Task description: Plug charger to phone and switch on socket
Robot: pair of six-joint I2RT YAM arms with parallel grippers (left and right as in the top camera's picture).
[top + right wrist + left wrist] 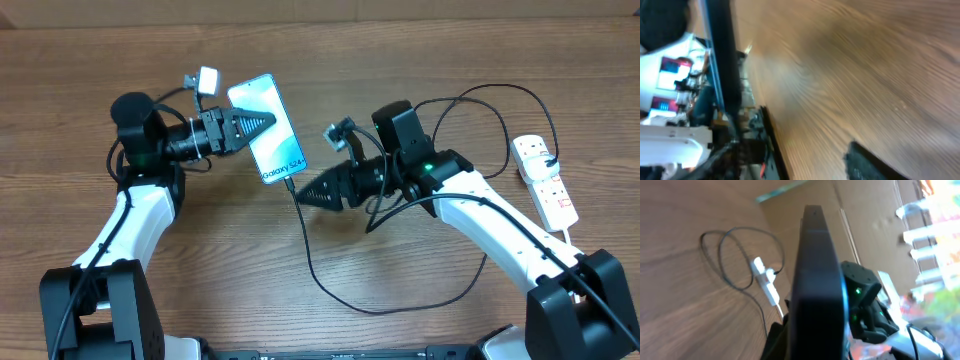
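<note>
Left gripper, overhead: I am clamping it on the phone.
Right gripper, overhead: I am hovering it just beside the phone's lower end, where the charger is meeting it.
Socket, overhead: lying far right.
Left wrist: phone showing edge-on, socket and looped charger lying beyond.
Right wrist: blurring; my jaws are open.

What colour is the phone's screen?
The phone has a light blue screen fading to white, best seen in the overhead view.
</note>
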